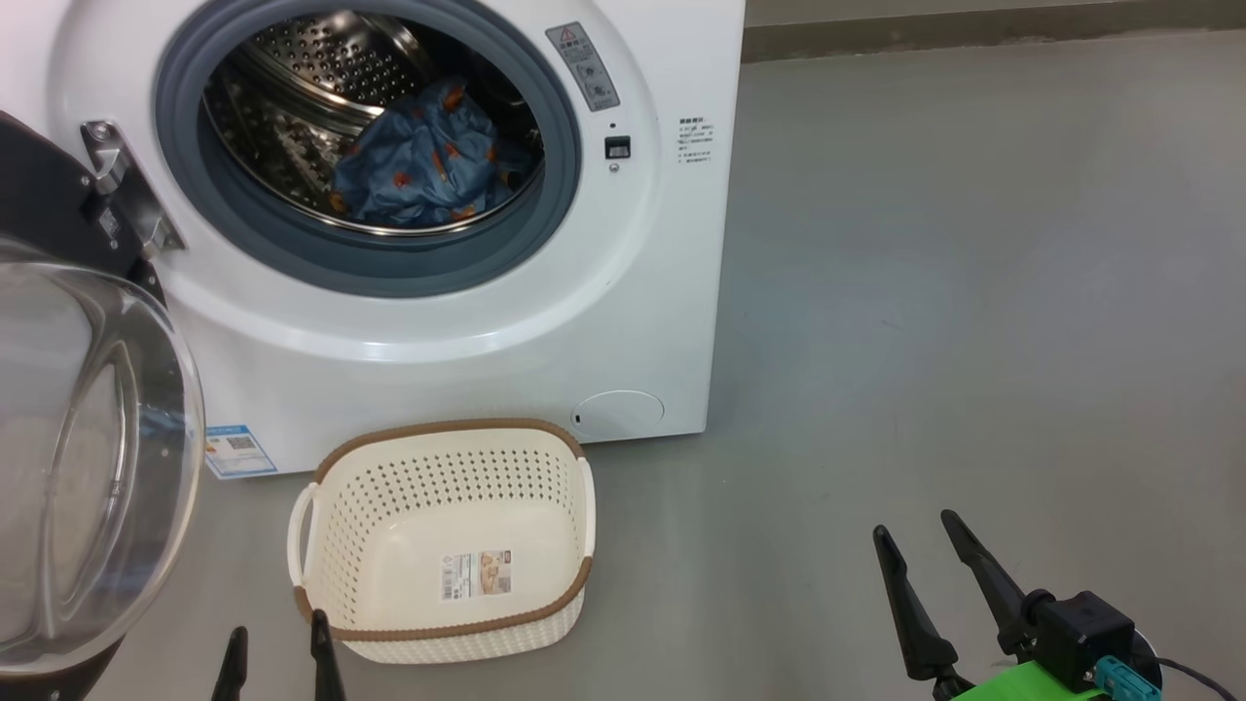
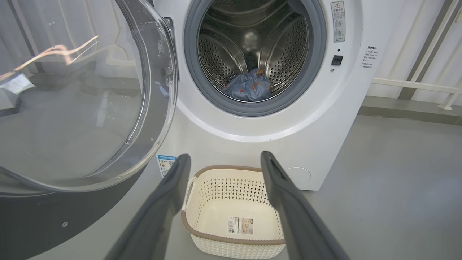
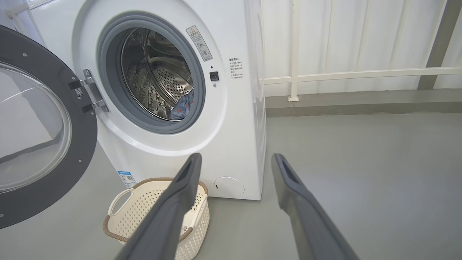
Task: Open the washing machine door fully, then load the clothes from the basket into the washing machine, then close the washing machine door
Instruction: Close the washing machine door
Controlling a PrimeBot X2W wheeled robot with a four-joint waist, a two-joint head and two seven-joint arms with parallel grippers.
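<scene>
Both spread & empty, left gripper (image 1: 275,628) & right gripper (image 1: 915,526) are held low; stiff, slick washing machine door (image 1: 88,458) is prob. best pushed at rim (image 3: 85,151).

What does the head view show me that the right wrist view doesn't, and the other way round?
Head view: the basket from above, its whole bottom bare but for a label, and the left gripper, fingers open.
Right wrist view: the washing machine's side panel and a white railing by the wall.
Both: the washing machine, the washing machine door standing open, the clothes in the drum, and the right gripper, fingers open.
</scene>
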